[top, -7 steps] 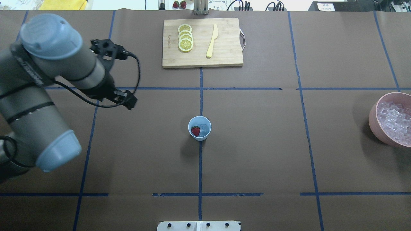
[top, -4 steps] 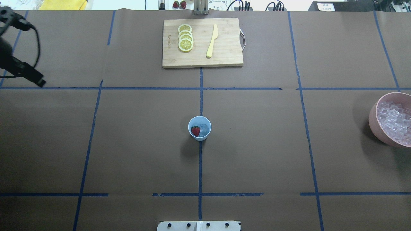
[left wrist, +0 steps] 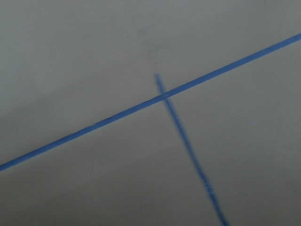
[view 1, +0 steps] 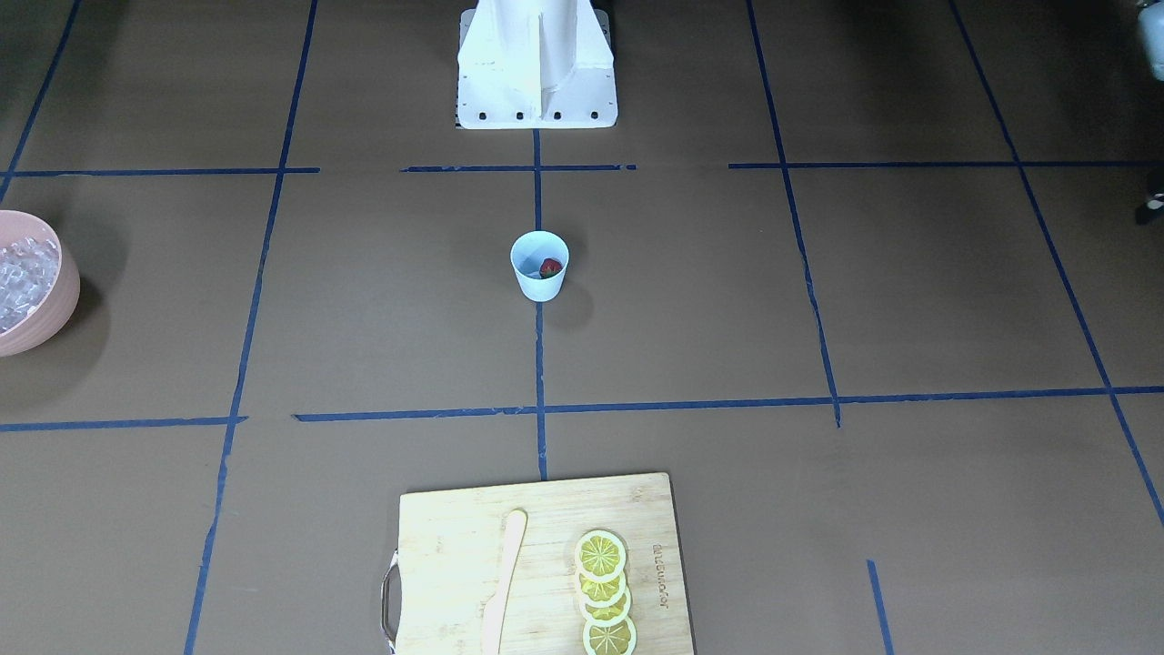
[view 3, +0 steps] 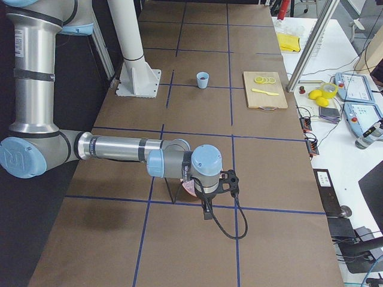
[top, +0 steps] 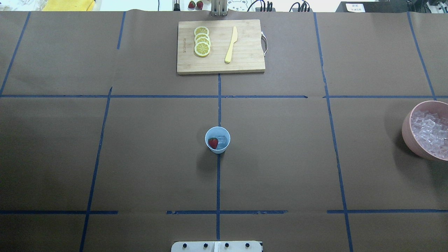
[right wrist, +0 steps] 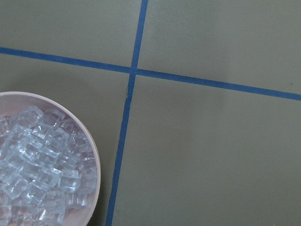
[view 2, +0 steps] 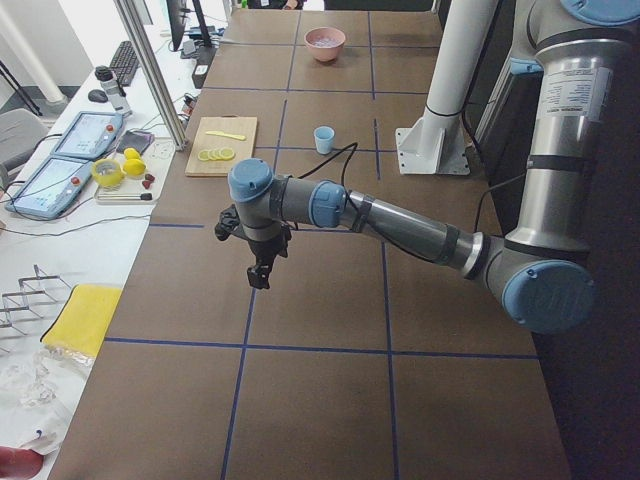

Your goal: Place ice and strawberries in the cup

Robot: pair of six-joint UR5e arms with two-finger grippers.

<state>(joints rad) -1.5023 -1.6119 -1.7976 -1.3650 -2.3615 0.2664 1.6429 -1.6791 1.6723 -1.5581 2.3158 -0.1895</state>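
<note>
The light-blue cup (top: pixel 217 140) stands upright at the table's middle, on the centre tape line. The red strawberry (top: pixel 213 142) lies inside it beside a clear ice cube (top: pixel 222 139). The cup also shows in the front view (view 1: pixel 539 266). More ice (top: pixel 428 131) is piled in the pink bowl (top: pixel 406 129) at the right edge. My left gripper (view 2: pixel 258 277) hangs over bare table far to the cup's left. My right gripper (view 3: pixel 206 212) hangs near the bowl. Each shows only in a side view, so I cannot tell if it is open or shut.
A wooden cutting board (top: pixel 245 59) with lemon slices (top: pixel 202 42) and a yellow knife (top: pixel 231 44) lies at the table's far middle. The white robot base (view 1: pixel 536 64) stands on the near side of the cup. The right wrist view shows the bowl's rim (right wrist: pixel 96 174) and ice (right wrist: pixel 37 160).
My left arm has swung away to the left and has left the overhead view. The cup, strawberry and bowl have not moved.
</note>
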